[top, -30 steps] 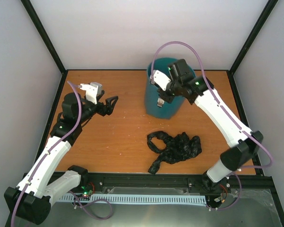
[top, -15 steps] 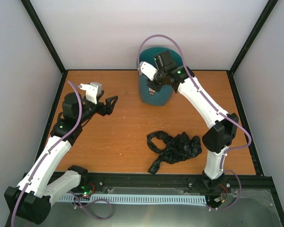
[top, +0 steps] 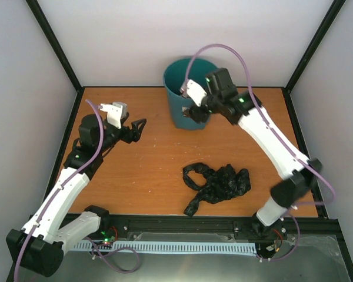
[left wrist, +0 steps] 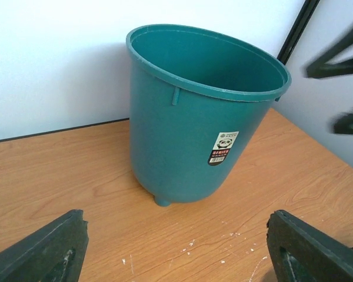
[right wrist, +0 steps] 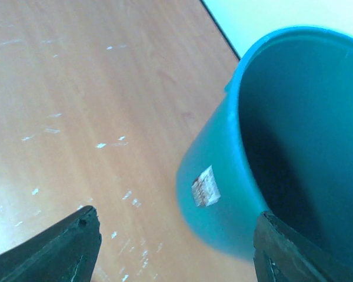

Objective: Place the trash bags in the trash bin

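Note:
The teal trash bin stands at the back middle of the table, open end up, and looks slightly tipped. My right gripper is open at its near right side. In the right wrist view its jaws stand wide apart, with the bin's lower wall and white label between them. The black trash bags lie crumpled on the wood at front centre, away from both grippers. My left gripper is open and empty at the left, facing the bin.
The wooden table is walled by white panels with black frame posts at the back corners. A purple cable loops above the right arm. White flecks mark the wood near the bin.
My right gripper was shut on the bin's rim and carried it left and toward the back. It has now opened, and the bin sits further left. The left arm and bags have not moved.

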{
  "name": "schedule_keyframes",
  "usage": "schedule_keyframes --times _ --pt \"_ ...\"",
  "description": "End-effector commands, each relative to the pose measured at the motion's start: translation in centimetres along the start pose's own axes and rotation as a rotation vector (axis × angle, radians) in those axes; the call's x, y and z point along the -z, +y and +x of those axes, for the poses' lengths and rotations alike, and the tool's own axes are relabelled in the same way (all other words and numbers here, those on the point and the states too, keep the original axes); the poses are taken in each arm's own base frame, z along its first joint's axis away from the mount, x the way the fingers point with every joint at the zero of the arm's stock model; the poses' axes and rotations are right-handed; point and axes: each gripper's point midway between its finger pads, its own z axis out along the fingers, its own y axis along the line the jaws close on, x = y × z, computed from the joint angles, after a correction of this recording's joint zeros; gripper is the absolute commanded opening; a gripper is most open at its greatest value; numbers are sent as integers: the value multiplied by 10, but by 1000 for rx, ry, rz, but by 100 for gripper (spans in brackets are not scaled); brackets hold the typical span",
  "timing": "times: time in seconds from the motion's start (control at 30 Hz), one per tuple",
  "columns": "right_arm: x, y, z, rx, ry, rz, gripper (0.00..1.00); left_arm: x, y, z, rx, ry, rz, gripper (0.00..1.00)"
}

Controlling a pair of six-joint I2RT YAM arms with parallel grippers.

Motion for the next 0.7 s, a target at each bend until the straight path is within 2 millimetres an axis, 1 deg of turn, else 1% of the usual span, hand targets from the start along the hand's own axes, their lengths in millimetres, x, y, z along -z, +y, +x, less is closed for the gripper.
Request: schedule_keyframes --times 0.0,0.07,0.13,0.17,0.23,0.27,0.3,0.33,0.37,0.43,0.5,0.53,0.6,0.63,0.67 --pt "64 34 2 -78 -118 -27 72 -3 -4 -5 18 -1 28 78" --pt "80 41 21 -120 -119 8 74 -7 -16 -1 36 41 104 66" --pt "97 48 42 -147 -116 30 73 -11 -27 12 103 112 172 63" --pt "104 52 52 -152 -112 34 73 -12 -37 19 129 142 218 62" --pt "117 57 74 -152 -100 75 72 -14 -54 37 154 186 252 62" --pt "119 58 88 -152 -78 100 72 -14 -65 46 156 204 273 62" --pt "116 60 106 -145 -38 120 72 -15 -74 58 174 230 291 62" --pt "117 62 116 -135 -16 132 71 -16 -86 72 175 263 321 62" --pt "115 62 131 -125 33 153 71 -17 -97 89 180 303 347 62" --pt "108 61 165 -107 158 196 70 -19 -110 125 196 392 357 63" --pt "106 66 194 -80 262 190 71 -25 -115 149 203 440 341 63" --pt "105 72 208 -61 311 172 72 -26 -116 159 206 466 334 64" --pt "107 94 233 3 386 84 74 -29 -114 178 198 514 328 62" --pt "109 105 246 45 413 42 76 -30 -112 188 189 539 318 62" --pt "112 112 259 78 445 26 77 -32 -106 196 178 558 290 62"
